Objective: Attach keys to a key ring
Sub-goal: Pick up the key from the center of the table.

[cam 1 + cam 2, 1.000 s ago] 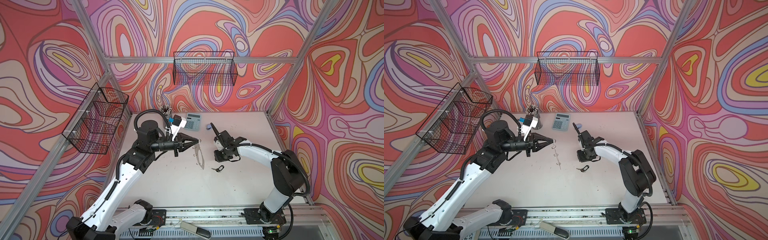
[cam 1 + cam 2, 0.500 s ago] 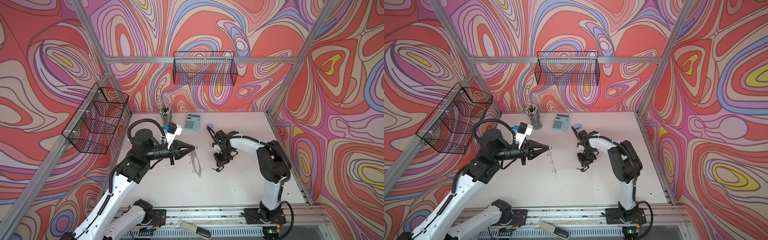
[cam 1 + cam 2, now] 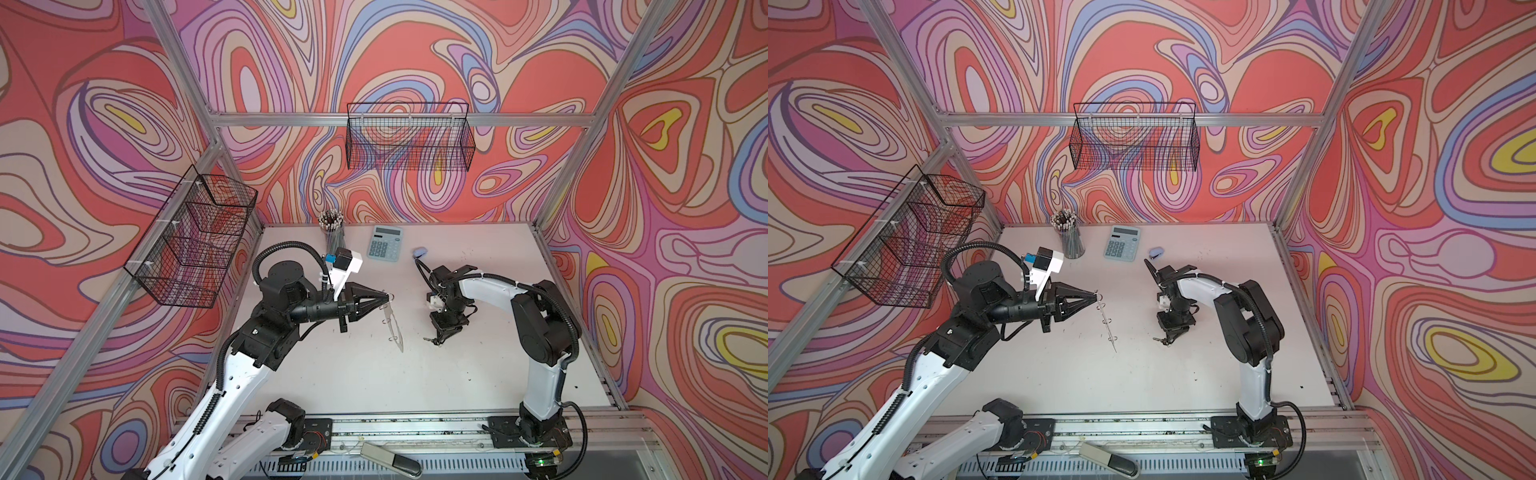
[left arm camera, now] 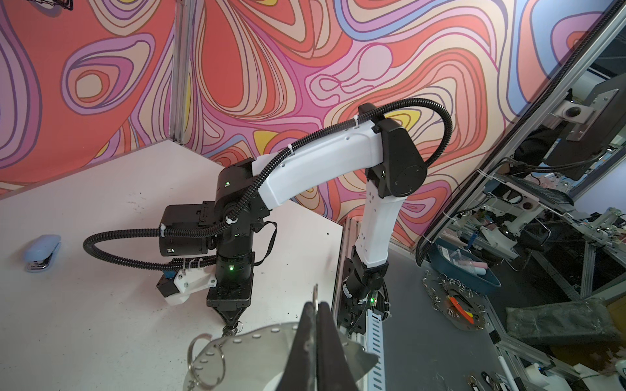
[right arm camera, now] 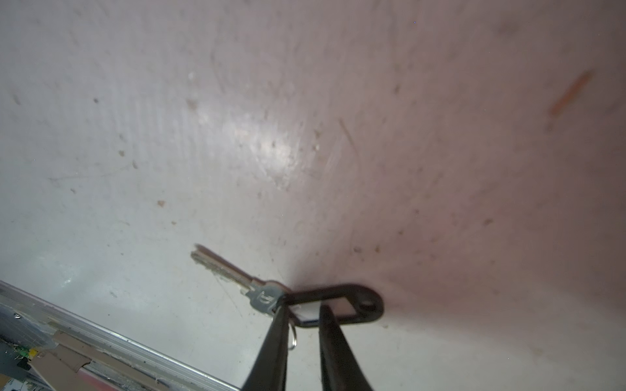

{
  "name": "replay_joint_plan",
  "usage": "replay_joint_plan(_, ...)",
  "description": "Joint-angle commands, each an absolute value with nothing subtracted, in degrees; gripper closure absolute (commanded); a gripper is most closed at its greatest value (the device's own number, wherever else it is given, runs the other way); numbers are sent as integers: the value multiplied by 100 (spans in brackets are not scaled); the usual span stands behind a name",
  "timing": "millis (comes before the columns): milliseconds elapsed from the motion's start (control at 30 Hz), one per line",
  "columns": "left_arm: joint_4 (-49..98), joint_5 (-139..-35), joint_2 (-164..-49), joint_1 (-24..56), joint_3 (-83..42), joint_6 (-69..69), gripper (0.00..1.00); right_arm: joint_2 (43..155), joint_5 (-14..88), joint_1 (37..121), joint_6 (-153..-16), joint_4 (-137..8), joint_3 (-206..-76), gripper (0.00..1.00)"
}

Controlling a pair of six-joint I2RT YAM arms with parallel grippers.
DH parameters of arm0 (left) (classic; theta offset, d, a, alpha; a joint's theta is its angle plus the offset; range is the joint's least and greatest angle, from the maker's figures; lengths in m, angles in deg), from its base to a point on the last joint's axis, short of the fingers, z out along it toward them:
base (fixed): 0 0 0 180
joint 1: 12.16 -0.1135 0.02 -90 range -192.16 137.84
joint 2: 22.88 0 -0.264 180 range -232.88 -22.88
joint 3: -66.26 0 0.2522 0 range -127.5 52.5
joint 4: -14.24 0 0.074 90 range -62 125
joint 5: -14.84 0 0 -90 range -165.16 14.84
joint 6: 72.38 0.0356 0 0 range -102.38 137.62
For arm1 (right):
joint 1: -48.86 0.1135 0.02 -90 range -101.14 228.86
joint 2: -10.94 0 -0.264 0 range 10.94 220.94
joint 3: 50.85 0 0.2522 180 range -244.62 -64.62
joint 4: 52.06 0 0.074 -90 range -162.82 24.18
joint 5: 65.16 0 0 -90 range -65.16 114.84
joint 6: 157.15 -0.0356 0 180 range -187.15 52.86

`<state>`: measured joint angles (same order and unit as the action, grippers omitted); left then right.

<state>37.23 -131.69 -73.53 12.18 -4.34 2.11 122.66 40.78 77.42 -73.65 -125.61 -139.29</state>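
Keys [image 5: 264,296] flat on the table [image 3: 478,374], key ring [image 3: 392,328] hanging from the other arm!
The silver key and its black tag lie on the white surface right under the right gripper [image 5: 302,309]. It points straight down, jaws a narrow gap apart, tips at the tag; pinching or only touching, I cannot tell. Near them the key ring hangs edge-on in the top right view, its top rim clamped tight in the left gripper [image 3: 388,296]. The left wrist view catches wire loops [image 4: 206,362] on its dotted rim. Calculator [image 3: 385,243] and stapler [image 3: 420,252] sit well back.
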Motion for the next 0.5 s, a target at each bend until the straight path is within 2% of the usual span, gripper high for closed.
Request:
replay_joint_plan(0, 3481, -13239, -7289, 1223, -422, 158, 100, 12312, 4276, 7751, -7260, -12648, -13945, 82)
replay_joint_plan(467, 3391, -13299, -7298, 1217, -386, 101, 100, 11994, 4324, 7763, -7365, -12888, -13816, 83)
